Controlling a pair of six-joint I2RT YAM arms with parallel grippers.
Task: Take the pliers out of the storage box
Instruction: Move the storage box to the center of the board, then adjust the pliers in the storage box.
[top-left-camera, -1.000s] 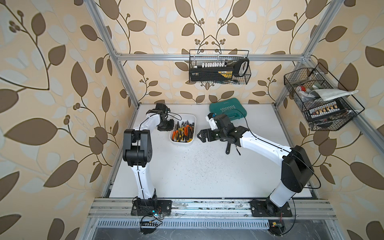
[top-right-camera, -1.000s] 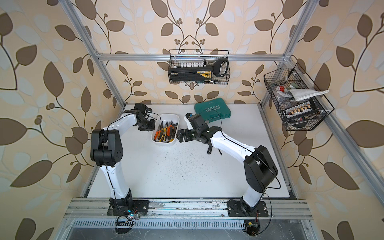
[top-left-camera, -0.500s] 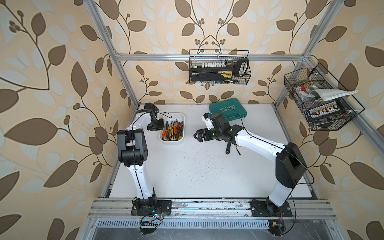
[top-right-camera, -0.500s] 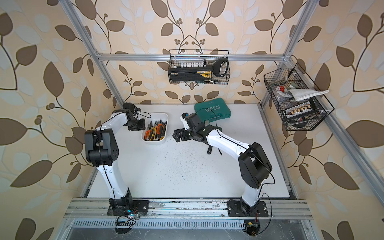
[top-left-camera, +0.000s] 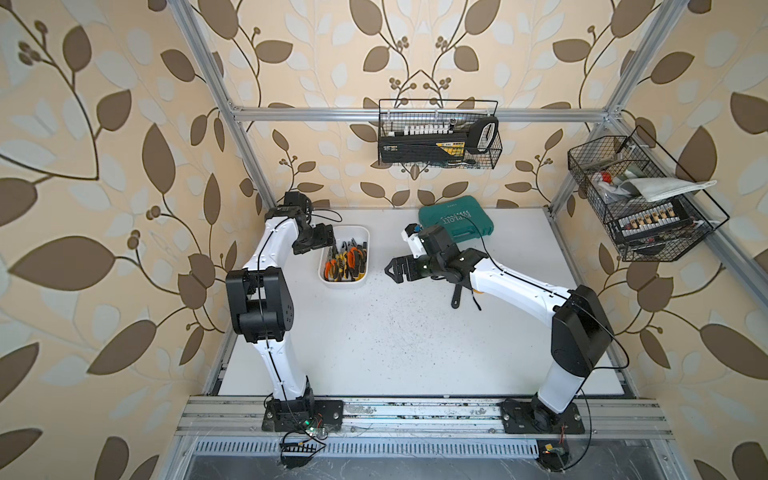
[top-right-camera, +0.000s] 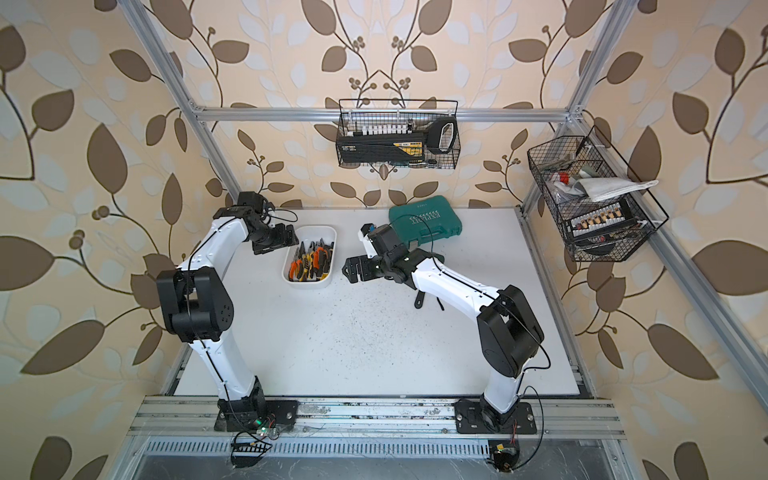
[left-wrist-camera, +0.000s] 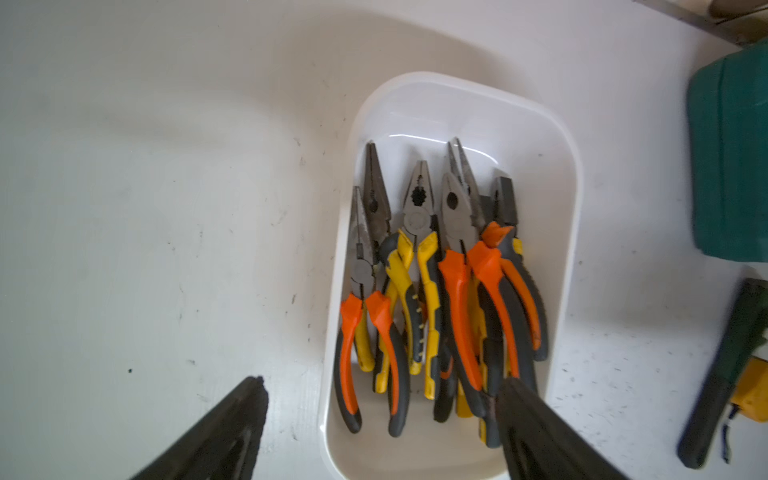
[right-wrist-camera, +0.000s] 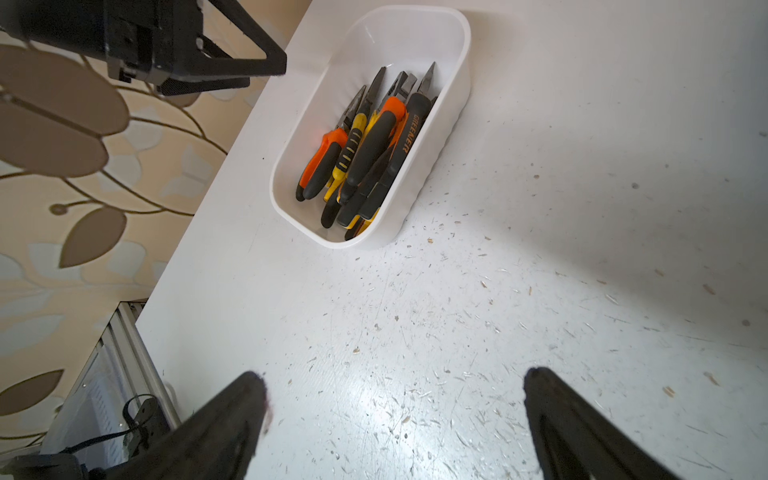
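White, scuffed table (top-left-camera: 395, 340), teal tool case (top-left-camera: 455, 219) flat near its back edge, dark wrench (left-wrist-camera: 723, 374) lying near it with a yellow object (left-wrist-camera: 750, 388) just beside; back wire basket (top-left-camera: 384, 120) and side wire basket (top-left-camera: 582, 166) hang on the frame, both stocked.

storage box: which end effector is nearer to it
Left. The left end effector hangs close by the rim of the storage box, on its wall side. The right end effector is clearly apart from the box, above bare table on the opposite side.
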